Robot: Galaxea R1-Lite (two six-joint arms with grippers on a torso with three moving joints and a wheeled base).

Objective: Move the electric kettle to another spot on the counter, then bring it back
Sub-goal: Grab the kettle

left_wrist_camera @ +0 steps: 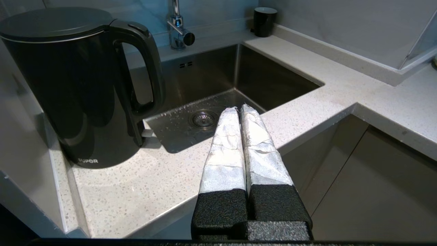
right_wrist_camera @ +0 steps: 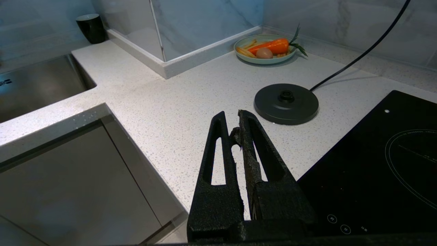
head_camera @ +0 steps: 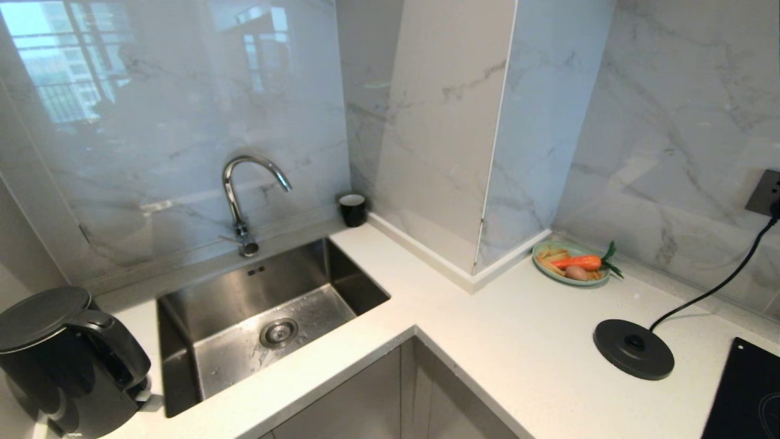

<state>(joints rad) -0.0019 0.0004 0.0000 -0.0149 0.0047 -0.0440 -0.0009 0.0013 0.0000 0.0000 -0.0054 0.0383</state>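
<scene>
The counter (head_camera: 536,341) filled my head view, white speckled stone bending in an L around the steel sink (head_camera: 268,317), with the black hob (head_camera: 746,396) cut off at the near right. The electric kettle (head_camera: 64,360) stood at the far left end of that counter, left of the sink, off its base, with its looped handle turned toward the basin. Well apart from it, over on the right leg, sat the corded base disc (head_camera: 634,349), bare, with the plate of vegetables (head_camera: 571,263) beyond it against the wall and the small black cup (head_camera: 352,209) tucked in the far corner behind the sink. Neither arm showed in my head view. Through the wrist cameras, the left gripper (left_wrist_camera: 239,109) hung off the counter's near edge, to the right of the kettle, taped fingers pressed together on nothing; the right gripper (right_wrist_camera: 232,119) hovered near the base disc, its jaws also closed and empty. My call was that the lift hadn't started. To do it well I'd have opened the left jaws wide first, come at the handle from the sink side, closed around its upright bar, not the lid, and lifted straight up before carrying it across.
</scene>
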